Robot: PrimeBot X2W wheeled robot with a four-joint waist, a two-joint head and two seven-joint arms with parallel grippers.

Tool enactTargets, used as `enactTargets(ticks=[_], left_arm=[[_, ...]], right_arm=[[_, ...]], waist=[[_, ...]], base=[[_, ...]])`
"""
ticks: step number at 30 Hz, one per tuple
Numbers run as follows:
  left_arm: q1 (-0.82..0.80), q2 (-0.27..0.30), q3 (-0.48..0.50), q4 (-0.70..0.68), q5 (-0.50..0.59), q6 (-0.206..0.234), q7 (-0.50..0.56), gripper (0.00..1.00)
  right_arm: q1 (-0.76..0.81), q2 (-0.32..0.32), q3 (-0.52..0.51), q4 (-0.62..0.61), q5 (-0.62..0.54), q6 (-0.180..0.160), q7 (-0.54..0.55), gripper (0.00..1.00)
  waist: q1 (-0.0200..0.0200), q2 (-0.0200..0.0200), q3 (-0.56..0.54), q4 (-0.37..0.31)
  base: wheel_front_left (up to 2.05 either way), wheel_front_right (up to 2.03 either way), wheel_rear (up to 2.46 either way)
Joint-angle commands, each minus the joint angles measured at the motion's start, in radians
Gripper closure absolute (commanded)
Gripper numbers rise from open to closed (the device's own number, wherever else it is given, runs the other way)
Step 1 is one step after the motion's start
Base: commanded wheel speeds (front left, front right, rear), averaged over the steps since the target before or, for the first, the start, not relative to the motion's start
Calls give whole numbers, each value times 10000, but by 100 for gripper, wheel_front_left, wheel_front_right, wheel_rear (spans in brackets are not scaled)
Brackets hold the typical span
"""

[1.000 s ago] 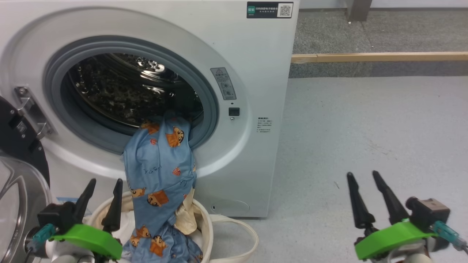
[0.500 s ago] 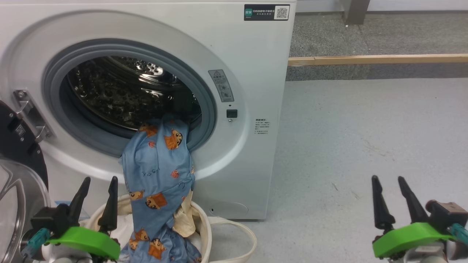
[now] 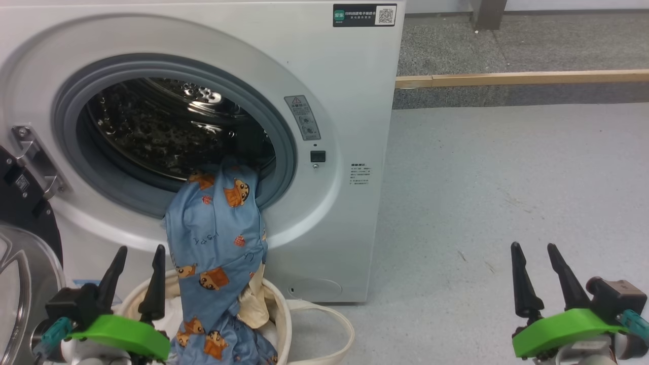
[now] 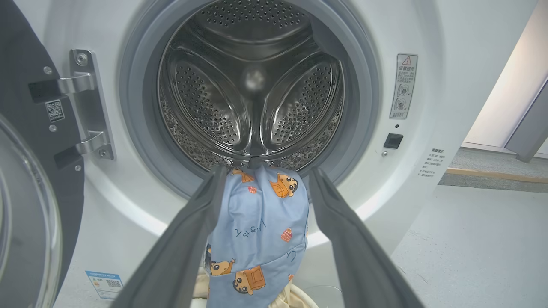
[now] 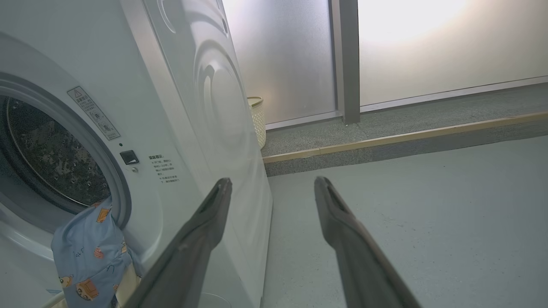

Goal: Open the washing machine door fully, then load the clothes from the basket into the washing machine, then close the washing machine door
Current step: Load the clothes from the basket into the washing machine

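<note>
One blue garment [image 3: 215,238] trails from the washer [image 3: 350,76] mouth down into the front basket [image 3: 284,309], apparently half-loaded; the left gripper [image 3: 142,249] and right gripper [image 3: 533,246] wait empty, jaws spread. Left wrist: the door [image 4: 30,205] is swung aside for loading. Right wrist: two parted fingers [image 5: 201,239] point past the washer's side.
</note>
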State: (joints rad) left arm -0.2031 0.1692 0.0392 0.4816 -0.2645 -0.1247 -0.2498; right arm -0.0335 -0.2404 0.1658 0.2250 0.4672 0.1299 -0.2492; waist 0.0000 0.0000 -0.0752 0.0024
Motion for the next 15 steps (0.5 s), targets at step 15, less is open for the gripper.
enactTargets(ticks=[15], left_arm=[[-304,-5,149,1784,-386,-58,-120,0]], right_arm=[[-148,-384,620,-667,185,8,-126,0]], waist=[[0,0,344,-306]], base=[[0,0,0]])
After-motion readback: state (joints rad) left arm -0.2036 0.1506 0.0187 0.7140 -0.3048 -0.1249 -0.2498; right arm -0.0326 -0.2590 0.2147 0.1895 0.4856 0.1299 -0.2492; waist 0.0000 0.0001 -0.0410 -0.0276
